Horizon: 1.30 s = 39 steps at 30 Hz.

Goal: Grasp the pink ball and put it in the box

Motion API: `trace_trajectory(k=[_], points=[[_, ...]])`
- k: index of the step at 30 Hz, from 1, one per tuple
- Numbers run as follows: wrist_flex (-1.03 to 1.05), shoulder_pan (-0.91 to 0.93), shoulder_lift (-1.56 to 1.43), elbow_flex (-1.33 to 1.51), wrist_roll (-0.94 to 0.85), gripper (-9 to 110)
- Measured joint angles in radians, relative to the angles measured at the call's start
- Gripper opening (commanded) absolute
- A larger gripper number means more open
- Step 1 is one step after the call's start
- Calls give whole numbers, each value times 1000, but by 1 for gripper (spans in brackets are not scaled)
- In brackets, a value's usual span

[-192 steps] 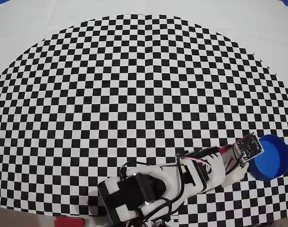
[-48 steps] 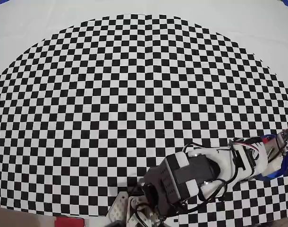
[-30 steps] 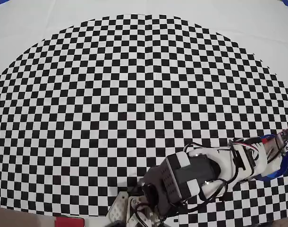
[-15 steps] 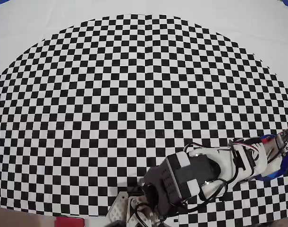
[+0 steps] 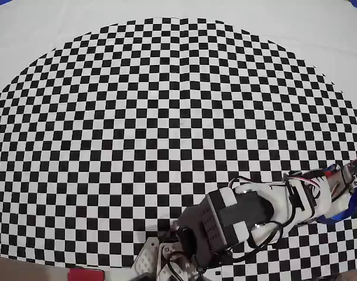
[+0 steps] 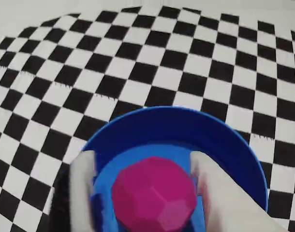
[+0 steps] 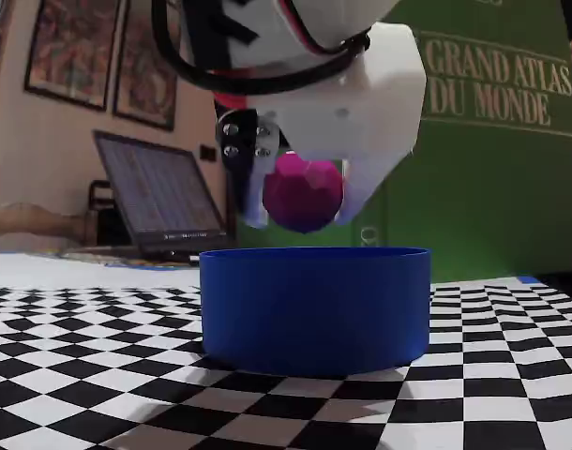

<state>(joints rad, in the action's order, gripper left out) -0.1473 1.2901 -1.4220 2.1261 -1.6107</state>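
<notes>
The pink ball [image 6: 154, 193] [image 7: 303, 192] hangs in the air just above the rim of the round blue box [image 6: 176, 128] [image 7: 314, 309], between my gripper's fingers. My gripper [image 6: 141, 158] [image 7: 305, 220] is open: the wrist view shows a strip of blue floor between the left finger [image 6: 83, 186] and the ball, while the right finger [image 6: 210, 188] lies against it. The fingers are blurred. In the overhead view the arm [image 5: 254, 213] covers the ball and most of the box, leaving only a blue rim arc [image 5: 344, 214] at the right edge.
A black-and-white checkered mat [image 5: 167, 117] covers the table, with the box near its right rim. Behind it in the fixed view stand a laptop [image 7: 159, 202] and a green atlas [image 7: 492, 141]. The arm's base [image 5: 167, 260] sits at the bottom edge.
Since 6.4 s ago the arm has stretched right, over the box. In the last 1.6 s it has barely shifted in the overhead view.
</notes>
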Motion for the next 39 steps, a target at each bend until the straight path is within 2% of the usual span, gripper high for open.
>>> trace_trajectory(k=[10,16,23,26,28,34,39], points=[[8,-3,-5,0,23,32],[31,-67,-127,0,160,32],[173,-121,-336,0,268,19],[221,-175,-411,0,371,6],[238,-227,-457,0,485,1],[287,-411,-541,17,816,0],[293,-615,-667,161,1071,0]])
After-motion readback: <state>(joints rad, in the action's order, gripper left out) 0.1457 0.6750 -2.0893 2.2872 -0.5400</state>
